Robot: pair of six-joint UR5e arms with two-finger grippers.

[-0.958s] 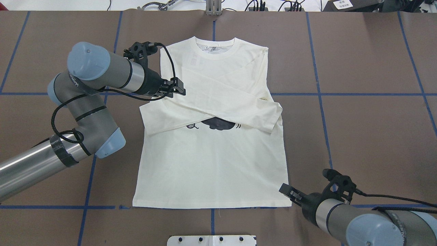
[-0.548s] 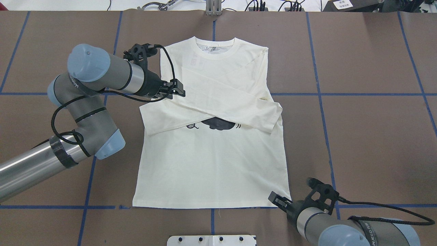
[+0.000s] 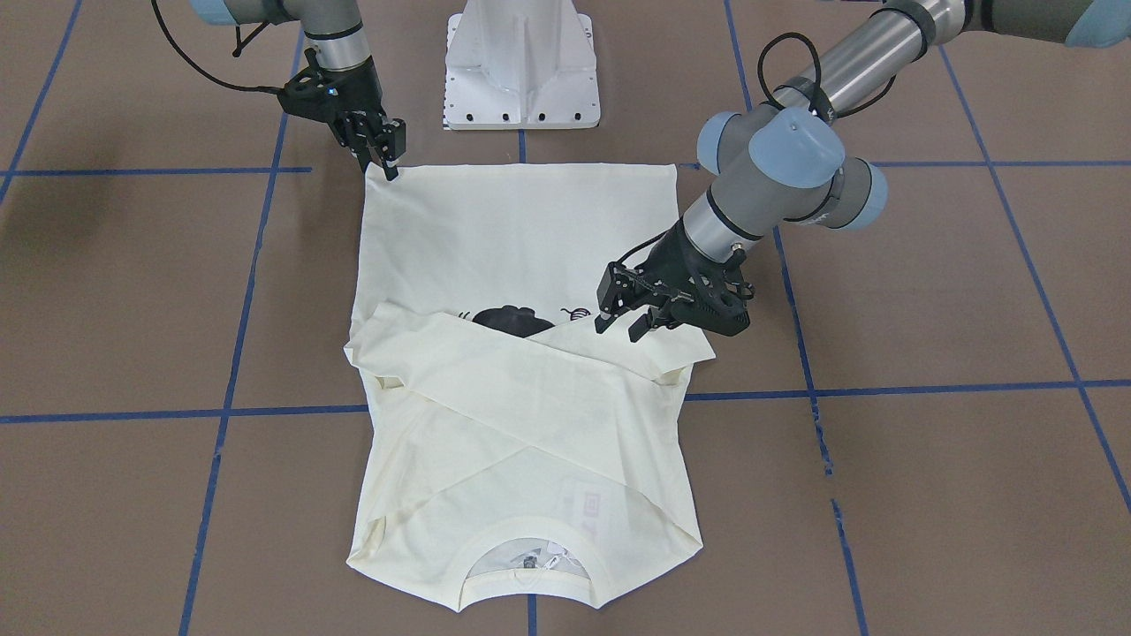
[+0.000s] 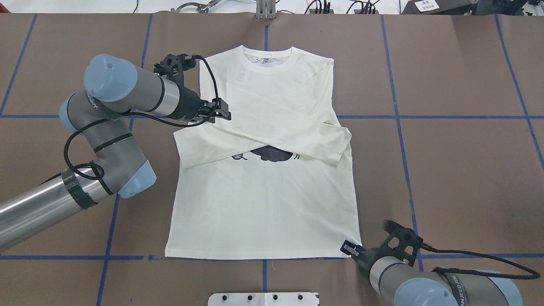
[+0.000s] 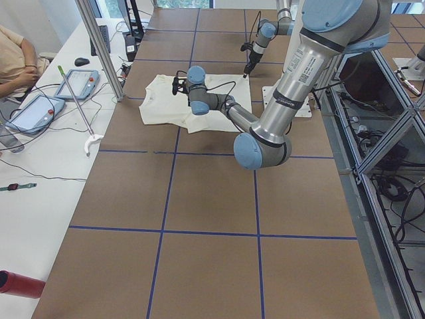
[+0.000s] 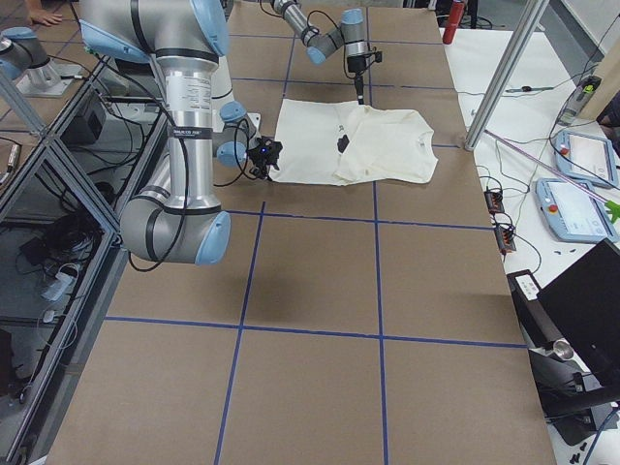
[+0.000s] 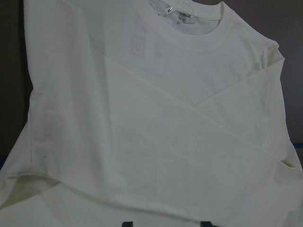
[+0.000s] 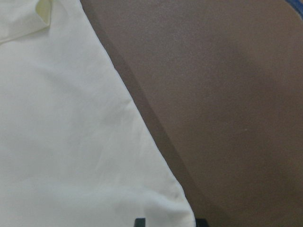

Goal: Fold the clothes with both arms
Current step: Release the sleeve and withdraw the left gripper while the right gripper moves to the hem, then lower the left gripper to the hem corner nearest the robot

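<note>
The shirt [image 4: 263,204] lay flat in the middle of the brown table [image 4: 459,161]. Its collar pointed toward the top of the overhead view, and both sleeves were crossed over the chest, covering most of the black print [image 4: 272,154]. The left gripper [image 4: 224,113] sat at the centre-left of that view, over the shirt's left edge and the crossed sleeves, its fingers spread with nothing between them. The right gripper [image 4: 349,249] was at the lower right, at the shirt's bottom right hem corner. Its fingers stood apart, and in the wrist view the corner lay between their tips.
</note>
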